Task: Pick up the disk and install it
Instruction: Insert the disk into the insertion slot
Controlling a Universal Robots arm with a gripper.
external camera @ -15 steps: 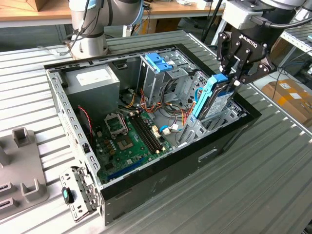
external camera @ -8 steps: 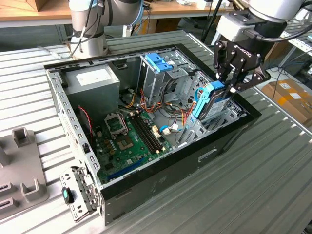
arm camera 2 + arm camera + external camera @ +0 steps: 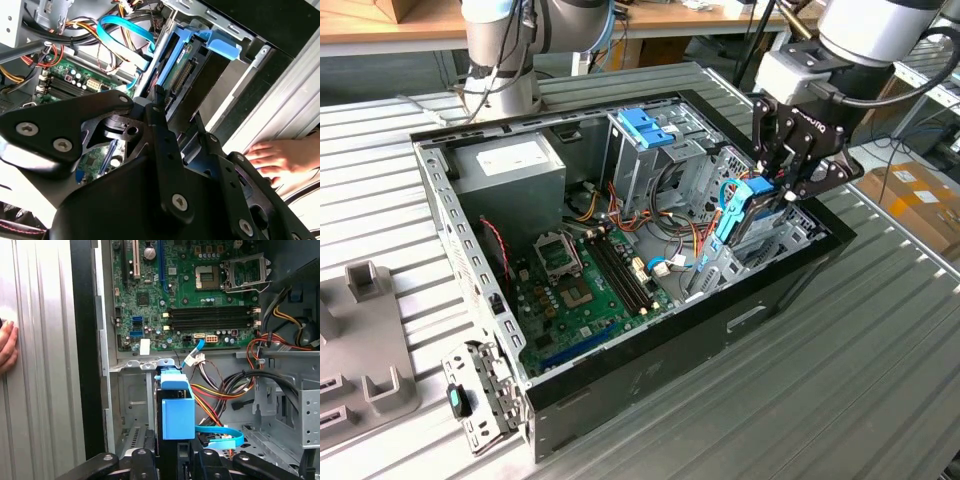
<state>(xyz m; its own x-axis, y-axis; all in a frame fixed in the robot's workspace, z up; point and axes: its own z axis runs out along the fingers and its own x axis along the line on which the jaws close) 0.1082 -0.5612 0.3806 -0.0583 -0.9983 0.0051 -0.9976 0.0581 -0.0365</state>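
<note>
I have the gripper (image 3: 778, 190) clamped on the disk (image 3: 740, 212), its fingers pressed to the drive's flat sides. The disk stands on edge, partly down in the grey drive bay (image 3: 134, 405) at the end of the open computer case (image 3: 620, 390) on the exterior view's right, blue rail facing the case's motherboard (image 3: 575, 285). Just outside the case wall nearest that bay, a person's hand (image 3: 277, 155) rests on the ribbed table (image 3: 880, 330).
</note>
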